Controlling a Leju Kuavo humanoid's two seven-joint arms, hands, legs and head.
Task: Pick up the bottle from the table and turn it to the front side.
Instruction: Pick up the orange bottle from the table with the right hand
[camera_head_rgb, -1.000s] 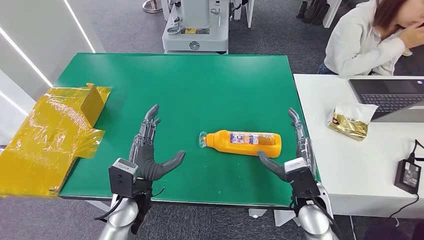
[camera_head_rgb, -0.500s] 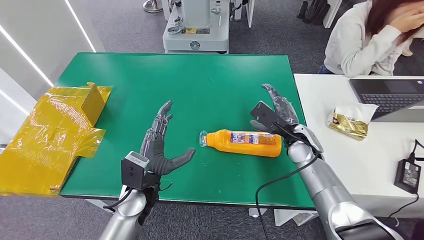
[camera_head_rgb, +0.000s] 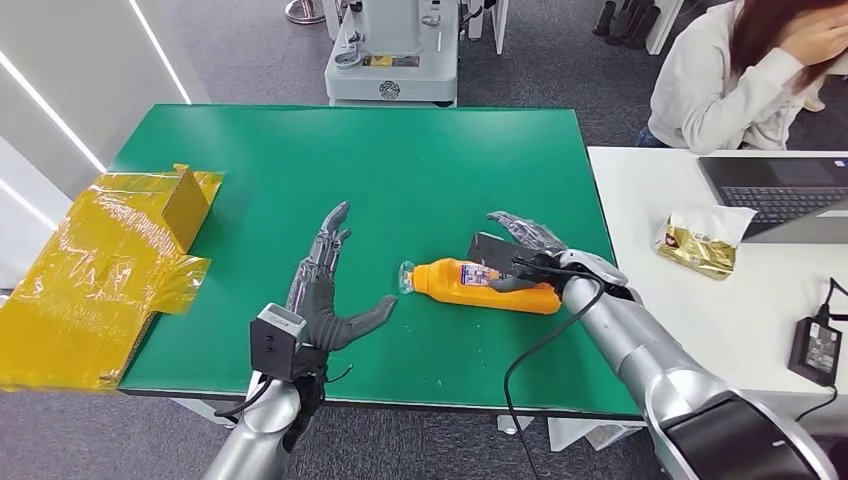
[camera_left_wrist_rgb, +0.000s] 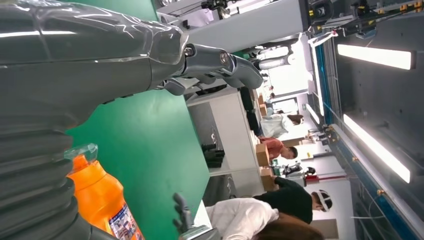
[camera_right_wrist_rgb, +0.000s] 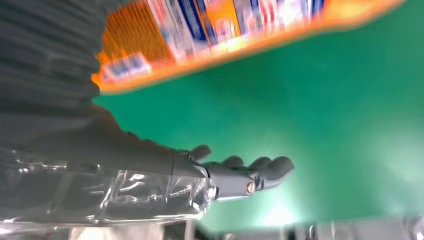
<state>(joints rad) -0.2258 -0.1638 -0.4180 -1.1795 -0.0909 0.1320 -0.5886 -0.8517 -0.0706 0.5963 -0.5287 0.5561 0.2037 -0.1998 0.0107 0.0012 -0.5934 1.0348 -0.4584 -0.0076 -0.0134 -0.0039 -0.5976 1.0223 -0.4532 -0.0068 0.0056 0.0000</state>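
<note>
An orange bottle (camera_head_rgb: 445, 281) with a clear cap and a blue-white label lies on its side on the green table (camera_head_rgb: 400, 170), cap pointing left. My right hand (camera_head_rgb: 520, 252) reaches over the bottle's far side and base end, fingers spread, the thumb above it; no closed grip shows. The right wrist view shows the bottle (camera_right_wrist_rgb: 240, 35) blurred beside the palm, with the right hand's fingers (camera_right_wrist_rgb: 250, 172) stretched out over the green surface. My left hand (camera_head_rgb: 325, 300) hovers open to the left of the cap, apart from it. In the left wrist view the bottle (camera_left_wrist_rgb: 97, 197) lies near my left hand (camera_left_wrist_rgb: 100, 75).
A crumpled yellow foil-wrapped box (camera_head_rgb: 100, 270) sits at the table's left edge. A white desk (camera_head_rgb: 720, 330) to the right carries a laptop (camera_head_rgb: 780, 195), a gold packet (camera_head_rgb: 700, 245) and a power adapter (camera_head_rgb: 818, 345). A person (camera_head_rgb: 740, 80) sits behind it. A grey machine base (camera_head_rgb: 390, 60) stands beyond the table.
My right arm swung from the table's front right corner down and left, and its hand now lies over the bottle. My left hand shifted slightly forward and right. The bottle stayed put.
</note>
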